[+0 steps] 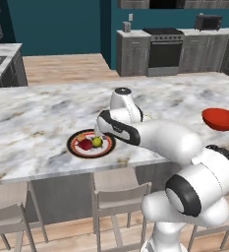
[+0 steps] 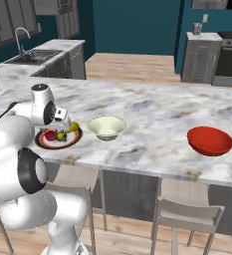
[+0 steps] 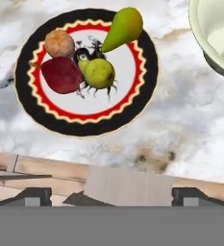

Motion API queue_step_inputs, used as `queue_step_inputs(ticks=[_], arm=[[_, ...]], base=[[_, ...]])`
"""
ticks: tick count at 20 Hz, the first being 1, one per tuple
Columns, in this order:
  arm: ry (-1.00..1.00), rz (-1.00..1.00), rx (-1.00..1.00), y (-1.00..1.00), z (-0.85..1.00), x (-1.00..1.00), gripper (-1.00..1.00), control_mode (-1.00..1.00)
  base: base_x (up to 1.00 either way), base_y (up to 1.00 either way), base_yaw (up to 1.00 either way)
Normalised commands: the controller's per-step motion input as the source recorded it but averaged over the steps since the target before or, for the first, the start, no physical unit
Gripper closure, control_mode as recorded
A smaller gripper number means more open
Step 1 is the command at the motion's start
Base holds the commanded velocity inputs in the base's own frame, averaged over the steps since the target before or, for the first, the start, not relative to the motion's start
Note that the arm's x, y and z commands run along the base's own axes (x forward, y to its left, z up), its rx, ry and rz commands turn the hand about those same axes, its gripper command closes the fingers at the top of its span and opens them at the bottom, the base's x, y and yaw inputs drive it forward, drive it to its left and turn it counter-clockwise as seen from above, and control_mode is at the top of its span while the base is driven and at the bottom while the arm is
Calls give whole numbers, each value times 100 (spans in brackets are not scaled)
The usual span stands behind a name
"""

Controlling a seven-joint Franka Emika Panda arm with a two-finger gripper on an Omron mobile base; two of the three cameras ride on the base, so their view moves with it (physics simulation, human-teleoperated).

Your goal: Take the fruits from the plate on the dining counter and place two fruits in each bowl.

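The plate, black-rimmed with a red ring, lies on the marble dining counter. On it are four fruits: a dark red one, a yellow-green one, a tan-orange one and a green pear. My gripper hangs open above the counter's near edge, short of the plate, with nothing between its fingertips. The cream bowl stands just right of the plate. The red bowl sits farther right on the counter. The left base view has the plate partly behind my arm, and the red bowl.
Chairs are tucked under the counter's near side. Beyond the counter are a wooden floor, dark cabinets with a stove, and a sink at the left.
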Motion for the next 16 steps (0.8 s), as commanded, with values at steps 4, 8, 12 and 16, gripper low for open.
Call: queue_step_inputs(ticks=[4, 8, 12, 16], arm=[[0, 6, 0, 33, -34, 66, -100, -100], [7, 6, 0, 15, -9, 39, -100, -100], [10, 13, 0, 2, -11, 46, -100, -100], [10, 16, 0, 0, -14, 34, -100, -100]], base=[[0, 0, 0], [0, 0, 0], [0, 0, 0], [0, 0, 0]])
